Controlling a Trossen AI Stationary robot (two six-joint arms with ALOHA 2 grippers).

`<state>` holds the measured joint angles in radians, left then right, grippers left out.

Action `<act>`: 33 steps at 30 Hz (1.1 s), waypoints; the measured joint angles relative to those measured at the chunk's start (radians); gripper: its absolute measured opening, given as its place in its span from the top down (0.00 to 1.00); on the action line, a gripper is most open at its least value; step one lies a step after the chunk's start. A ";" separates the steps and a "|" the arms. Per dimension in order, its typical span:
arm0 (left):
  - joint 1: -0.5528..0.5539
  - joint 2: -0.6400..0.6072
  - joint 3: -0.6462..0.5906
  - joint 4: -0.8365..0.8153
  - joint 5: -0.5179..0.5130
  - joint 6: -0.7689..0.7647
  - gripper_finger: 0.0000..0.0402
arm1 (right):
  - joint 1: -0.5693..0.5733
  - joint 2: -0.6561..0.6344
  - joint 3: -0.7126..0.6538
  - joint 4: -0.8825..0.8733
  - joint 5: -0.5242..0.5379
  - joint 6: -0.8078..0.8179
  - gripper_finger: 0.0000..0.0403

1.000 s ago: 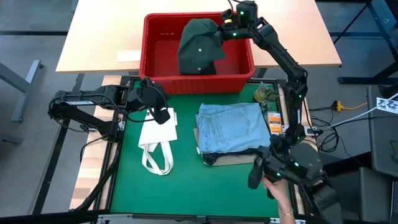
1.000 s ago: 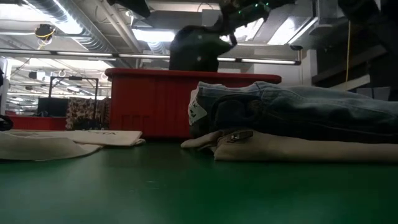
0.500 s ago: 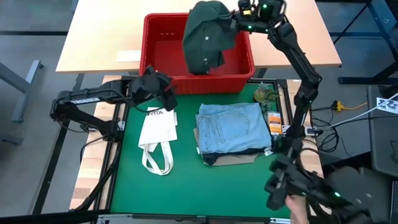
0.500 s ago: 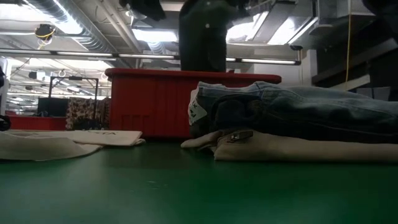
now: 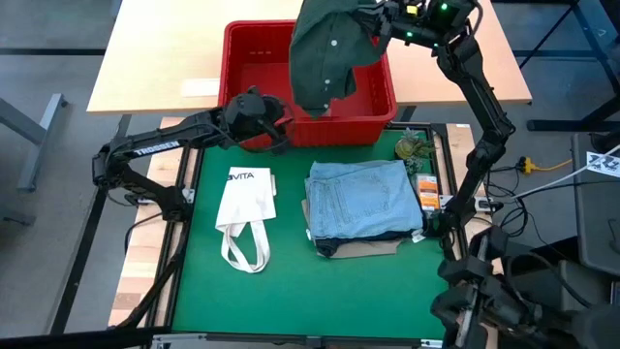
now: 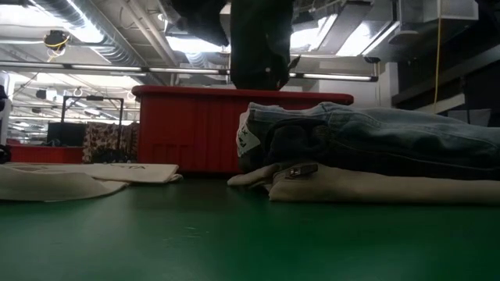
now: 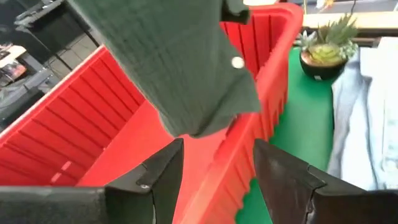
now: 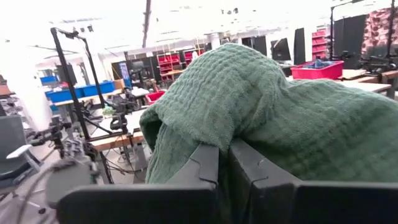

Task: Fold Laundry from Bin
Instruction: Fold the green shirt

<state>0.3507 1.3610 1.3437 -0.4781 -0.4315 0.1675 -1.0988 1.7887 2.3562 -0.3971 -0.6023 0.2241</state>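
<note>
A dark olive-green piece of laundry [image 5: 325, 53] hangs over the red bin [image 5: 252, 58] from my right gripper [image 5: 376, 23], which is shut on it. In the low view its lower end [image 6: 262, 78] hangs about level with the bin's rim [image 6: 195, 92]. My left gripper [image 7: 217, 177] stands open at the bin's near wall [image 7: 249, 143], just left of the hanging cloth, and holds nothing. On the green mat, folded light blue jeans [image 5: 363, 194] lie on top of a dark piece and beige trousers [image 6: 375, 187]. My right gripper pinches a bunched fold at the top of the green piece [image 8: 230, 134] between its two fingers; how many layers, I cannot tell. The fingers come about level from the table's right. Cloth drapes over the fingers, and the rest hangs slack below them.
A white tote bag [image 5: 242, 208] lies flat on the mat's left half, straps toward the near edge. A small potted plant [image 5: 415, 147] stands beside the bin's near right corner. A sheet of paper [image 5: 199, 87] lies on the tan table left of the bin.
My right gripper has risen and gone a little toward the table's right, drawing the green piece up out of the bin until it hangs over it. My left gripper has moved from over the tote bag toward the far edge and right, up to the bin's near wall.
</note>
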 joint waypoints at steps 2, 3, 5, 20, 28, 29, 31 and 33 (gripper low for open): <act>0.014 0.019 0.000 0.046 0.005 0.000 0.53 | 0.000 -0.005 0.000 0.003 -0.009 0.010 0.98; 0.022 0.028 0.000 0.062 0.006 0.001 0.53 | 0.000 -0.008 0.000 0.003 -0.022 0.011 0.98; 0.037 0.042 0.000 0.096 0.016 0.002 0.53 | 0.000 -0.009 0.000 0.004 -0.045 0.014 0.98; 0.129 0.181 0.000 0.270 0.172 0.119 0.53 | 0.000 -0.012 0.000 0.007 -0.072 0.041 0.98; 0.142 0.203 0.000 0.268 0.147 0.125 0.53 | 0.000 -0.012 0.000 0.007 -0.072 0.041 0.98; 0.142 0.203 0.000 0.268 0.141 0.129 0.53 | 0.000 -0.012 0.000 0.007 -0.072 0.041 0.98; 0.143 0.203 0.000 0.267 0.121 0.132 0.53 | 0.000 -0.012 0.000 0.007 -0.072 0.041 0.98; 0.145 0.203 0.000 0.267 0.117 0.134 0.53 | 0.000 -0.012 0.000 0.007 -0.072 0.041 0.98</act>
<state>0.4959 1.5642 1.3437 -0.2108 -0.3141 0.3016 -1.0992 1.7771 2.3562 -0.3905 -0.6746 0.2649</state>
